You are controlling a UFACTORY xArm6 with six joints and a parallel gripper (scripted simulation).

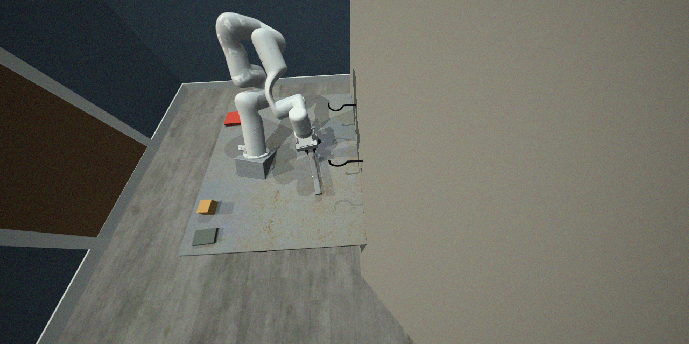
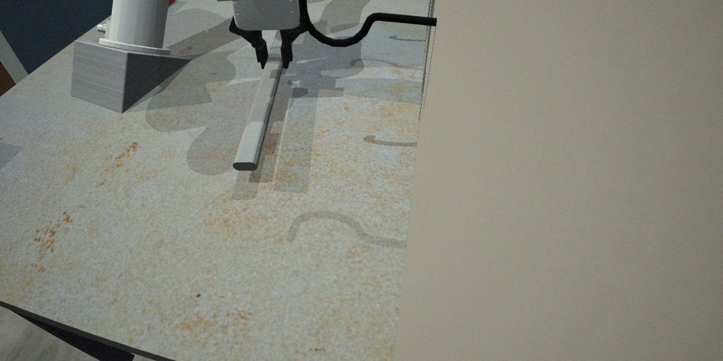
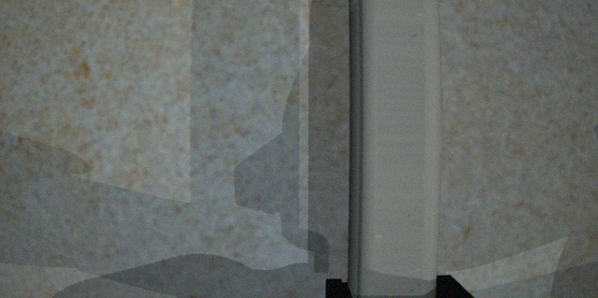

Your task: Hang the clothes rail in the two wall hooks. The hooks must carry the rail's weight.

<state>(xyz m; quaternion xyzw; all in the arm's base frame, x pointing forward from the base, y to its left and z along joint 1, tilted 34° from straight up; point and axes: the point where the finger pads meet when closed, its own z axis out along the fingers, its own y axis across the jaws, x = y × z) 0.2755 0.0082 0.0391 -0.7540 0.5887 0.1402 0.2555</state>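
We've got one white six-joint arm (image 1: 250,76) on a grey block pedestal (image 1: 243,168), standing on a rusty, speckled metal table top (image 2: 126,237). Its black-fingered gripper (image 2: 273,57) points straight down and is clamped shut partway along the single long pale grey clothes rail (image 2: 260,116). In the exterior view the rail's shadow sits apart from it, so we read the rail as lifted just off the table, roughly level, with its near end pointing toward the near edge. In the wrist view the rail (image 3: 397,125) fills the gap between the two dark fingertips.

Two black curved wall hooks stick out of the big beige wall (image 1: 529,149) on the right: the far hook (image 1: 342,105) and the near hook (image 1: 344,162). Both carry nothing; the rail hangs left of the near one, below hook height.

Three flat blocks lie on the table's left side: one red (image 1: 232,118), one orange (image 1: 206,206), one grey-green (image 1: 204,237).
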